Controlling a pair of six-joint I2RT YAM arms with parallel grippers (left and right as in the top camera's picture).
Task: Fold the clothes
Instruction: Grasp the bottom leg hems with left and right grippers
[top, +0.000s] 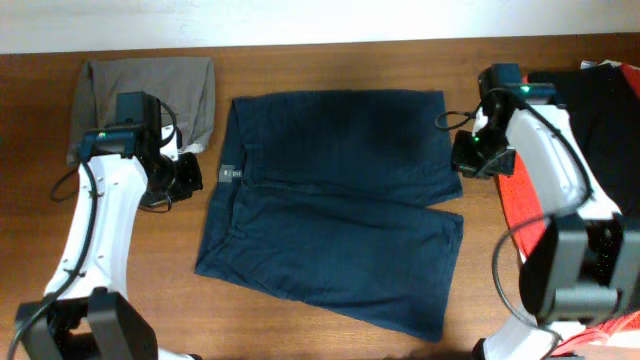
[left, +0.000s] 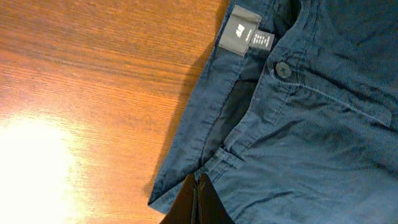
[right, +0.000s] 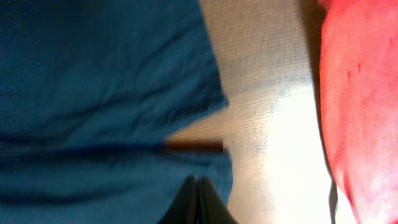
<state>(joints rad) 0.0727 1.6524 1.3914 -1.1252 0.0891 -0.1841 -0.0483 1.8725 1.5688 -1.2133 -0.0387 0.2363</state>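
Observation:
The navy-blue shorts (top: 330, 190) lie spread flat on the wooden table, waistband to the left and legs to the right. My left gripper (top: 190, 175) is shut beside the waistband. In the left wrist view its fingertips (left: 197, 177) meet over the lower waistband corner of the shorts (left: 311, 124), below the button (left: 283, 69) and white label (left: 245, 38). My right gripper (top: 462, 158) is shut at the right edge of the shorts. In the right wrist view its tips (right: 196, 179) sit over the hem of the shorts (right: 93, 93). No cloth shows between either pair of fingers.
A grey-brown garment (top: 190, 95) lies folded at the back left, partly under my left arm. A red-orange garment (top: 520, 195) (right: 360, 93) and a black one (top: 605, 110) lie at the right edge. Bare wood (left: 93, 93) runs left of the waistband.

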